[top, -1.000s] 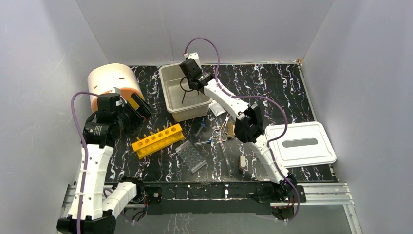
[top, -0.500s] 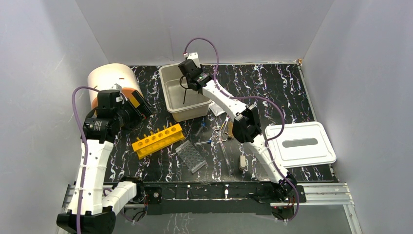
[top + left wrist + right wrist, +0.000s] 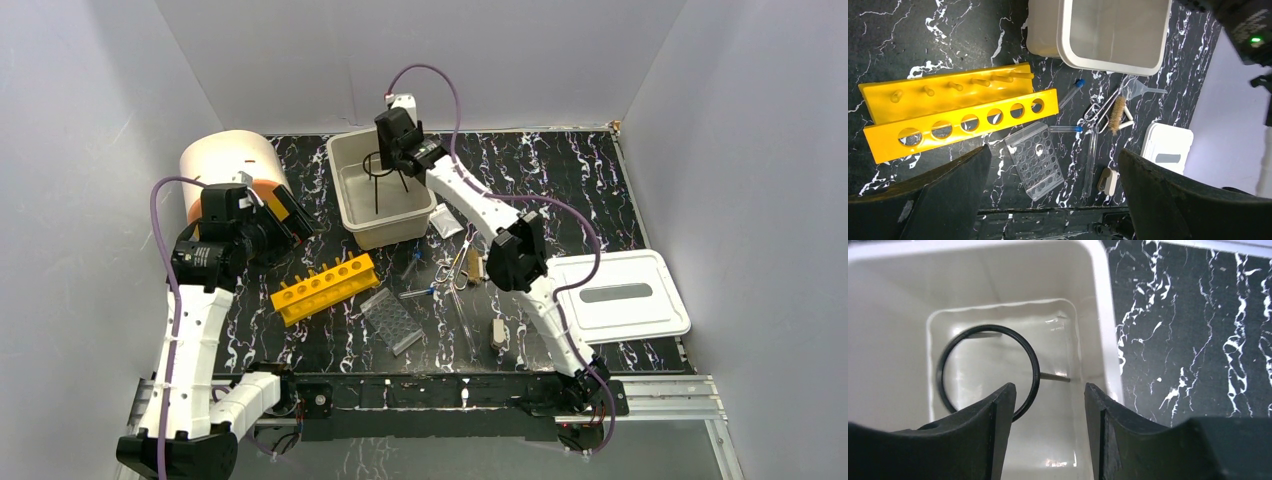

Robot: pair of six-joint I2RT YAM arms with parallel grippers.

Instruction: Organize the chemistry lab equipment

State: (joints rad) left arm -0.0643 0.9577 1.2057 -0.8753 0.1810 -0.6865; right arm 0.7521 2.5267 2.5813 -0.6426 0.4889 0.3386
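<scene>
Right wrist view: right claw (image 3: pixel 1048 412) parted, gripping nothing, above black wire ring-stand (image 3: pixel 1036 374) inside tub (image 3: pixel 1100 315), near its side wall.

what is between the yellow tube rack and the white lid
In the top view, between the yellow rack and the white lid lie a clear well plate, a blue-capped tube and metal forceps, with the right arm above them.

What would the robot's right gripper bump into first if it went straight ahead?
Probably the black wire ring stand, sitting in the beige rectangular plastic tub past the open right gripper. Depth is unclear, so it might slip by and meet the tub's floor.
</scene>
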